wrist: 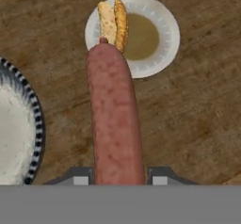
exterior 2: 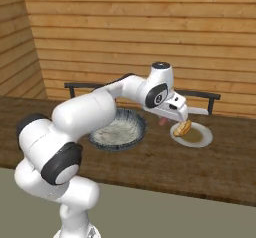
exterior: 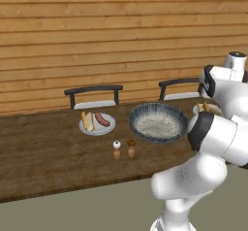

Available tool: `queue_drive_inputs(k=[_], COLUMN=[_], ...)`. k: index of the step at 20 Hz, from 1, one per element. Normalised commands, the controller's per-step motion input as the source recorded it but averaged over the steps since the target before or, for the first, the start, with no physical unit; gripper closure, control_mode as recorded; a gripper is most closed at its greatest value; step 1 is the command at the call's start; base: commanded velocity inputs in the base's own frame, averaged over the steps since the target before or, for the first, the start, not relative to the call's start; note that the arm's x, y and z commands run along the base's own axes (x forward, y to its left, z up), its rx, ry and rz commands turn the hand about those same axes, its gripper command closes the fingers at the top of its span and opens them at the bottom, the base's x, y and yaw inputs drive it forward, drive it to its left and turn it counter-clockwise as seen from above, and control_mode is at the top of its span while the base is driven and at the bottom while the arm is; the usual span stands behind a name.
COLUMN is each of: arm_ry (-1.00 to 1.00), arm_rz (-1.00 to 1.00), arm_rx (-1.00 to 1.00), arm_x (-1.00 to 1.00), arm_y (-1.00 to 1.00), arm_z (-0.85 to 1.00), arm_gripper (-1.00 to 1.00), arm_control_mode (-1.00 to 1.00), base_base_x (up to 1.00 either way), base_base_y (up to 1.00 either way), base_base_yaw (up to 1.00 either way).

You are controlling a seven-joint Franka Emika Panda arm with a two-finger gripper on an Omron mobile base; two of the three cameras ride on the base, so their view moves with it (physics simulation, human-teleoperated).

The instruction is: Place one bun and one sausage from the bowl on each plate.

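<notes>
Left base view: far-left plate [exterior: 97, 126] on the desk [exterior: 43, 157] already carries a bun [exterior: 87, 121] and a sausage [exterior: 102, 119], side by side. The bowl [exterior: 158, 122] sits mid-desk and looks empty, pale inside. Salt and pepper shakers [exterior: 124, 149] stand in front, between plate and bowl. Two chairs [exterior: 93, 96] behind the desk. The arm covers the right side; a sliver of the second plate [exterior: 213, 109] with something yellowish on it peeks past the elbow. Pincer hidden here.

Right base view: the arm reaches over the bowl [exterior 2: 119, 130] toward the second plate [exterior 2: 192, 135], which lies to the bowl's right. The pincer [exterior 2: 172, 118] hangs just at that plate's near-left rim, above the desk. A bun [exterior 2: 183, 128] rests on the plate's left part. A pinkish end of the held sausage [exterior 2: 162, 121] pokes out beside the hand. Jaw state unclear from this side.

Hand view: settles it. The pincer [wrist: 117, 180] is pinching a sausage [wrist: 115, 119], one dark tip either side of its lower end. The sausage's long axis runs straight away from the hand, its far tip overlapping the plate [wrist: 160, 39] rim and touching the view of the bun [wrist: 114, 23]. The bun lies roughly along the same line, on the plate's left side; the plate's bare centre is ahead and to the right. Bowl rim [wrist: 33, 124] at left.

Judgement: last item; the carry needs to shift toward the bare part, right of the bun, before release.
</notes>
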Motion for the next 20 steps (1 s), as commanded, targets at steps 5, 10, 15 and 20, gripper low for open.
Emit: queue_drive_inputs(k=[5,10,15,20], arm_ry=[-0.15,-0.16,-0.1,-0.05], arm_rz=[-0.04,0.0,0.0,0.0], arm_rx=[0.0,0.0,0.0,0.0], arm_x=[0.0,0.31,0.33,0.09], arm_y=[-0.45,-0.13,-0.32,-0.24], arm_z=[-0.31,-0.38,-0.29,-0.24], arm_gripper=[1.0,1.0,1.0,1.0], arm_control_mode=[-1.0,-1.0,-1.0,-1.0], base_base_x=[0.0,0.0,0.0,0.0], base_base_y=[0.0,0.0,0.0,0.0], base_base_yaw=[0.0,0.0,0.0,0.0])
